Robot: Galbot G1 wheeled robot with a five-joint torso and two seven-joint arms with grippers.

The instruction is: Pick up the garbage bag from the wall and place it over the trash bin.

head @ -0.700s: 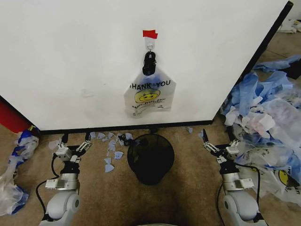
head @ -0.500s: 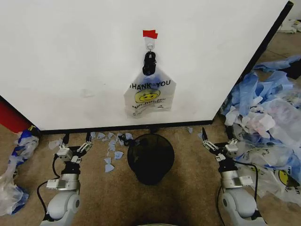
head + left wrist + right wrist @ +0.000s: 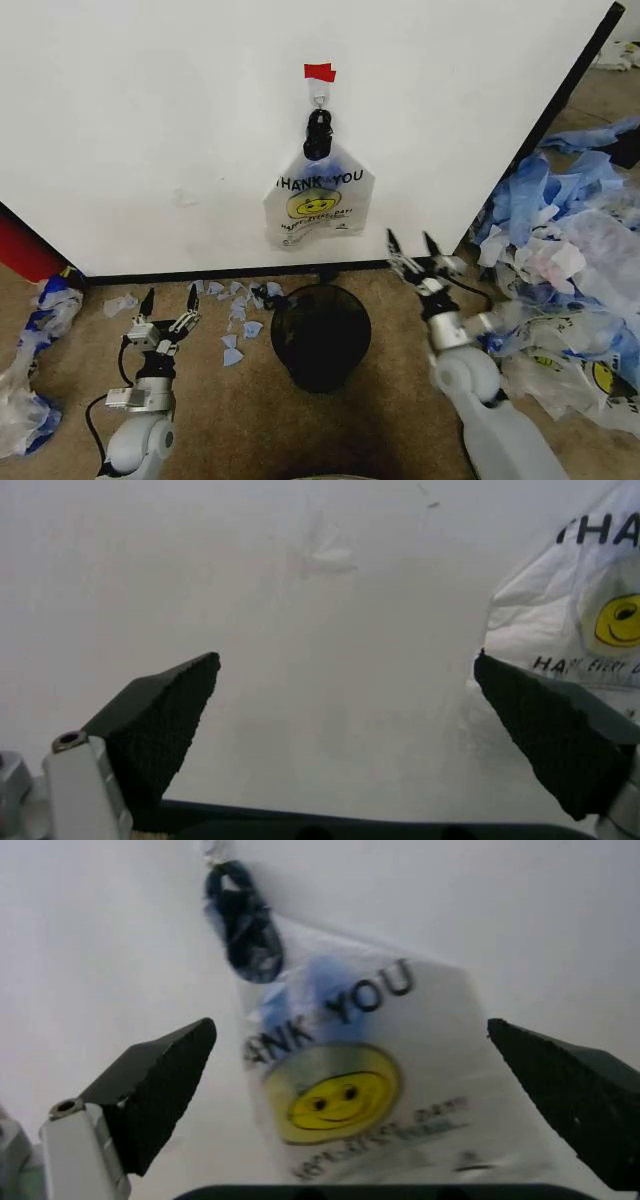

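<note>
The garbage bag point(image 3: 318, 205) hangs on the white wall point(image 3: 180, 120) from a hook under red tape point(image 3: 319, 72), its blue handles bunched dark at the hook. Its smiley face and "THANK YOU" print face me point(image 3: 350, 1087); an edge of it shows in the left wrist view point(image 3: 575, 615). The black wire-mesh trash bin point(image 3: 320, 335) stands on the floor right below it. My right gripper point(image 3: 411, 244) is open, raised to the bag's lower right and apart from it. My left gripper point(image 3: 169, 299) is open, held well above the floor at the left.
Small blue plastic scraps point(image 3: 236, 312) litter the floor by the wall's black base trim. A big heap of blue and white plastic bags point(image 3: 570, 260) lies at the right. A red object point(image 3: 25, 250) and more bags point(image 3: 25, 380) sit at the left.
My right arm has lifted and swung left, from beside the bag heap up toward the hanging bag. The left gripper has shifted slightly lower. Bag and bin have not moved.
</note>
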